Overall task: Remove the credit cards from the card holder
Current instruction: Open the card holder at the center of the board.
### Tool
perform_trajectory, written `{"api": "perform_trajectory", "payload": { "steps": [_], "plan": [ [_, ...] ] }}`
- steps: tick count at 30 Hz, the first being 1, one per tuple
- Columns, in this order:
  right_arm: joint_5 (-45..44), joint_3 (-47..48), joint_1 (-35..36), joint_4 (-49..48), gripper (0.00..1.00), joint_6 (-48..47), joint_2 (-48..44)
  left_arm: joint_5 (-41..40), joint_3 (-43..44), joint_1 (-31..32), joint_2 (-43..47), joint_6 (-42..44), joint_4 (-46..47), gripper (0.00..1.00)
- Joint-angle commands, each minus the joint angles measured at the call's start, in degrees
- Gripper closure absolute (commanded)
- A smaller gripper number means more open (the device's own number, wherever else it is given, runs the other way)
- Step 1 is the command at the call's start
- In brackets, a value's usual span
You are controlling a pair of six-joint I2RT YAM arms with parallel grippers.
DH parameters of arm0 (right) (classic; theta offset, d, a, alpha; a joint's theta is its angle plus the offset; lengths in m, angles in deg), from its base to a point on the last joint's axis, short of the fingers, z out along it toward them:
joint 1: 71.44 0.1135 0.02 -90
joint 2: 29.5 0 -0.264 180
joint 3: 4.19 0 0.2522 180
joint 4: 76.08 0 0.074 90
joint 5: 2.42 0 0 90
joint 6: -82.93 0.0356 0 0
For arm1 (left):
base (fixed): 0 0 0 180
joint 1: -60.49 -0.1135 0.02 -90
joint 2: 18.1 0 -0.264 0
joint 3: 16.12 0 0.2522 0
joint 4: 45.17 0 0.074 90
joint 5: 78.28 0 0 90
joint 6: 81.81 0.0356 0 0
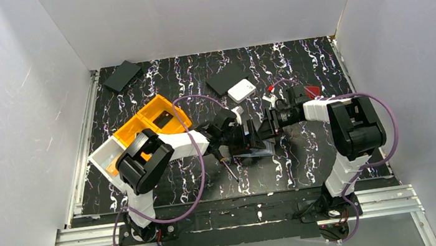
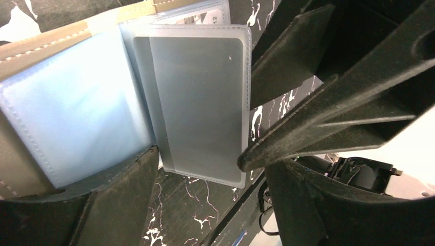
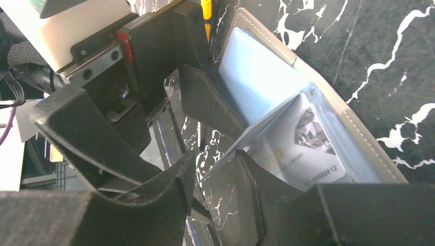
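The card holder (image 1: 263,149) lies open on the table between my two grippers, with its taupe edge (image 2: 41,46) and pale blue inside. A clear sleeve holding a greyish credit card (image 2: 200,102) stands up from its fold. Another credit card (image 3: 302,154), printed with numbers, sits in a pocket of the holder (image 3: 359,138). My left gripper (image 2: 213,166) is open, and the sleeve's lower edge lies between its fingers. My right gripper (image 3: 218,164) is partly closed. Its fingertips (image 2: 246,161) are at the sleeve's free edge, and there is a visible gap between them.
A screwdriver (image 1: 228,167) lies just in front of the holder. An orange bin (image 1: 150,126) and a white tray (image 1: 106,155) stand at the left. A white square box (image 1: 241,90) and flat black rectangles (image 1: 122,75) lie at the back.
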Motion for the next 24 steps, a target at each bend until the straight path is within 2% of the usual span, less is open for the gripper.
{"api": "perform_trajectory", "payload": {
  "steps": [1,11,18,24],
  "plan": [
    [3.94,-0.34,0.41,-2.02,0.58,0.87,0.63,-3.49,-0.55,-0.03,2.38,0.78,-4.47,0.29],
    [3.75,0.74,0.59,-0.18,0.57,-1.12,1.01,-9.35,1.18,-0.03,4.67,3.66,-12.43,0.58],
    [3.32,2.65,0.58,5.13,0.54,-7.08,0.57,-11.12,0.50,-0.03,7.46,4.89,-13.75,0.60],
    [-0.27,3.68,0.64,9.28,0.54,-12.69,-0.13,-9.50,-0.82,-1.13,7.83,4.75,-12.75,0.59]
  ]
}}
